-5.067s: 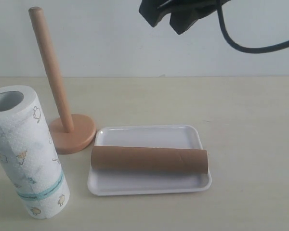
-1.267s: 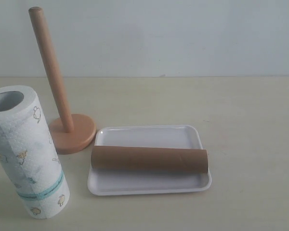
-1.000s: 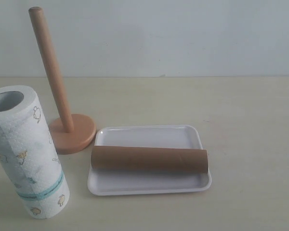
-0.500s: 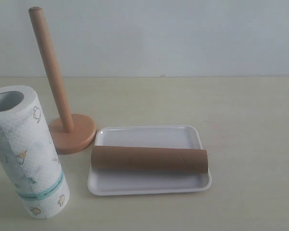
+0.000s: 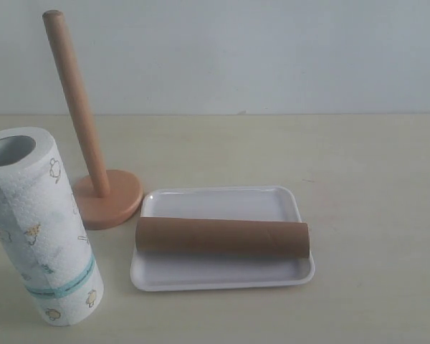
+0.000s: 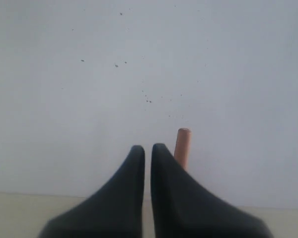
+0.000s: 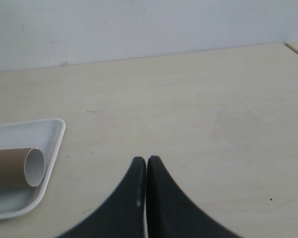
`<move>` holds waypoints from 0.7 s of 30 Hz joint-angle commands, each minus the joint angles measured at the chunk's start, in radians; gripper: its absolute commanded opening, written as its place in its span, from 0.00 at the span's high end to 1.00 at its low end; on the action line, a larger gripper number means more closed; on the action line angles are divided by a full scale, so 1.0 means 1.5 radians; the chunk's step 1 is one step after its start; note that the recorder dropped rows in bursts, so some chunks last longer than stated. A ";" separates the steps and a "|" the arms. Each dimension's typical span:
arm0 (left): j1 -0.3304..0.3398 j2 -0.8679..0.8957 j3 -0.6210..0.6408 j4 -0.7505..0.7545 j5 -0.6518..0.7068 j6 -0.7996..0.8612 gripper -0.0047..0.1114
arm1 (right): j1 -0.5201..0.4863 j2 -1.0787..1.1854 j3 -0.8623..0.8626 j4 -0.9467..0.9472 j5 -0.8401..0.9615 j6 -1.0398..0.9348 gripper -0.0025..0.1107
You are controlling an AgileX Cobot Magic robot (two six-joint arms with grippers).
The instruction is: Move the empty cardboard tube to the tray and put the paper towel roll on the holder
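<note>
The brown cardboard tube (image 5: 222, 237) lies lengthwise across the white tray (image 5: 222, 203); its open end (image 7: 34, 167) and the tray's rim (image 7: 54, 144) also show in the right wrist view. The paper towel roll (image 5: 39, 229) stands upright on the table at the front left. Behind it stands the wooden holder (image 5: 107, 198) with a bare dowel (image 5: 75, 100), whose top (image 6: 183, 146) shows in the left wrist view. Neither gripper shows in the exterior view. The left gripper (image 6: 148, 148) is shut and empty, up in the air. The right gripper (image 7: 146, 160) is shut and empty over bare table, right of the tray.
A pale wall backs the beige table (image 5: 358, 165). The table's right edge (image 7: 297, 51) shows in the right wrist view.
About five seconds ago a black gripper hung at the top of the exterior view; it has since left that view. Over the last second nothing on the table has moved.
</note>
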State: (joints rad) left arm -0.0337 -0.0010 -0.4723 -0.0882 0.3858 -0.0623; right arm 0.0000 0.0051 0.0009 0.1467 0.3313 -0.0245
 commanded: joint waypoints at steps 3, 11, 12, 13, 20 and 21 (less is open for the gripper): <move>0.001 0.001 -0.004 -0.035 0.022 -0.013 0.92 | 0.000 -0.003 -0.001 0.000 -0.003 -0.001 0.98; 0.001 0.044 0.020 -0.699 0.087 0.649 0.92 | 0.000 -0.003 -0.001 0.000 -0.003 -0.001 0.98; 0.001 0.057 0.021 -0.791 0.106 0.750 0.92 | 0.000 -0.003 -0.001 0.000 -0.003 -0.001 0.98; 0.001 0.076 0.021 -0.882 0.143 0.827 0.92 | 0.000 -0.003 -0.001 0.000 -0.003 -0.001 0.98; 0.001 0.198 0.062 -0.928 0.210 0.880 0.92 | 0.000 -0.003 -0.001 0.000 -0.003 -0.001 0.98; 0.001 0.200 0.081 -0.928 0.179 0.880 0.92 | 0.000 -0.003 -0.001 0.000 -0.003 -0.001 0.98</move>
State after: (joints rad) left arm -0.0337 0.2721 -0.4099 -1.4679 0.7374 1.2356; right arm 0.0000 0.0051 0.0009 0.1467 0.3313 -0.0245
